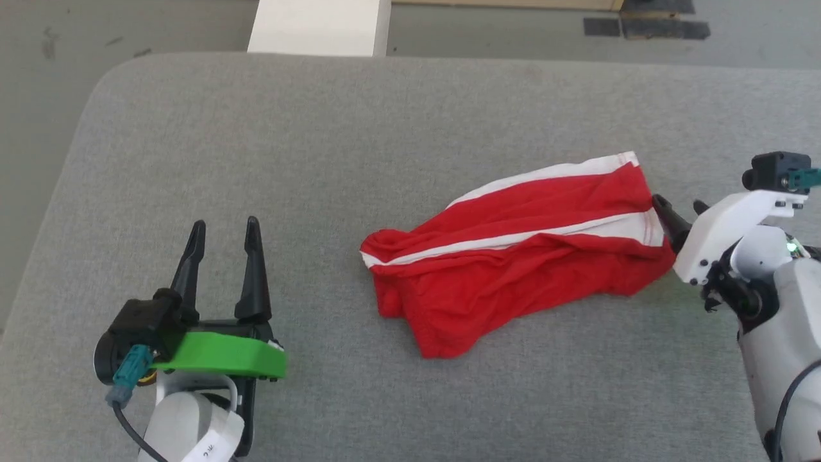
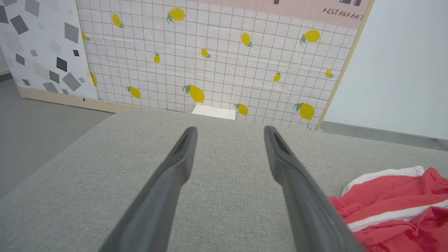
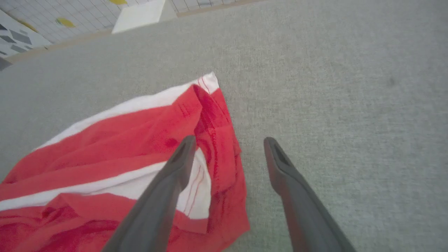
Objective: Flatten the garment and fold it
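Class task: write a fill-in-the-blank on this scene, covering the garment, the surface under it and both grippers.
1. The garment is red with ____ stripes.
2. It lies crumpled on a ____ cushioned surface.
3. The left gripper and the right gripper both have ____ jaws.
4. The garment is held by ____ gripper.
Missing words: white; grey; open; neither.

We get bright, even, diffuse light over the grey cushion (image 1: 385,128); shadows are faint, one soft band along the near edge of the garment (image 1: 513,256). The left wrist view bows the grid of the tiled wall (image 2: 217,70) toward its edges, and red looks blotchy up close.
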### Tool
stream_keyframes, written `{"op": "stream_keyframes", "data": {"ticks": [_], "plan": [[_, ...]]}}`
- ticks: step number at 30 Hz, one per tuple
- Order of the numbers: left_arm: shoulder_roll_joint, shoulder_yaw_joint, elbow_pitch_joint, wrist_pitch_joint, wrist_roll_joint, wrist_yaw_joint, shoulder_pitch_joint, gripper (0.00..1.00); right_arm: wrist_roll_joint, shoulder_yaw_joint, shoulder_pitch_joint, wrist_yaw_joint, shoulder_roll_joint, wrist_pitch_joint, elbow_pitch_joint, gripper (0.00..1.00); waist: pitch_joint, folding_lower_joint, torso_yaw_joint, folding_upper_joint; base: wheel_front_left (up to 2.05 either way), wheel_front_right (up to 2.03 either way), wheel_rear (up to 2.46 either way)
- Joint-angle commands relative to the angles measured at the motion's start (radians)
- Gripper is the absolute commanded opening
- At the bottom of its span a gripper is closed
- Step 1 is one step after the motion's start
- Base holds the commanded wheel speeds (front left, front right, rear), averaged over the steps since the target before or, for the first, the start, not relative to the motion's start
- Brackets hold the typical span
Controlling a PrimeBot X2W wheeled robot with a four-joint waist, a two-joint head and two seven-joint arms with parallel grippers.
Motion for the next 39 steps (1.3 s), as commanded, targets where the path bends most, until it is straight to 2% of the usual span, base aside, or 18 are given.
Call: {"op": "stream_keyframes", "data": {"ticks": [1,8,14,15,16,18,20,25,30,39], "plan": [[-0.005,0.004,-0.005,-0.004,0.005,-0.006,0.003,1.0,-0.017,-0.013,-0.03,-0.002,0.001,0.035,0.027,1.0,0.027,0.0,0.018,0.0,0.0,0.0,0.0],[-0.005,-0.008,-0.005,-0.004,-0.012,0.007,-0.025,1.0,-0.075,-0.045,-0.102,-0.002,0.022,0.217,0.118,1.0,0.063,0.0,0.036,0.0,0.0,0.0,0.0],[-0.006,-0.017,-0.002,-0.004,-0.015,0.016,-0.032,1.0,-0.052,-0.004,-0.094,-0.002,0.043,0.392,0.121,1.0,0.066,0.0,0.039,0.0,0.0,0.0,0.0],[-0.006,-0.018,-0.001,-0.004,-0.015,0.017,-0.032,1.0,-0.044,0.005,-0.089,-0.002,0.044,0.412,0.112,0.78,0.066,0.0,0.038,0.0,0.0,0.0,0.0],[-0.006,-0.019,0.0,-0.004,-0.015,0.019,-0.031,1.0,-0.034,0.015,-0.082,-0.002,0.043,0.427,0.096,0.49,0.065,0.0,0.037,0.0,0.0,0.0,0.0],[-0.006,-0.021,0.002,-0.004,-0.015,0.021,-0.029,1.0,-0.02,0.027,-0.067,-0.002,0.037,0.438,0.066,0.28,0.063,0.0,0.034,0.0,0.0,0.0,0.0],[-0.006,-0.022,0.005,-0.004,-0.016,0.022,-0.027,1.0,-0.006,0.039,-0.051,-0.002,0.031,0.439,0.036,0.0,0.06,0.0,0.031,0.0,0.0,0.0,0.0],[-0.006,-0.031,0.018,-0.004,-0.015,0.023,-0.023,1.0,0.013,0.034,0.003,-0.002,-0.005,0.365,-0.042,0.0,0.039,0.0,0.027,0.0,0.0,0.0,0.0],[-0.006,-0.038,0.03,-0.004,-0.013,0.024,-0.011,1.0,-0.023,-0.019,0.072,-0.002,-0.046,0.261,-0.101,0.0,0.007,0.0,0.017,0.0,0.0,0.0,0.0],[-0.006,-0.05,0.045,-0.004,-0.012,0.02,0.015,1.0,-0.254,-0.23,0.197,-0.002,-0.081,0.155,-0.21,0.0,-0.032,0.0,-0.012,0.0,0.0,0.0,0.0]]}}
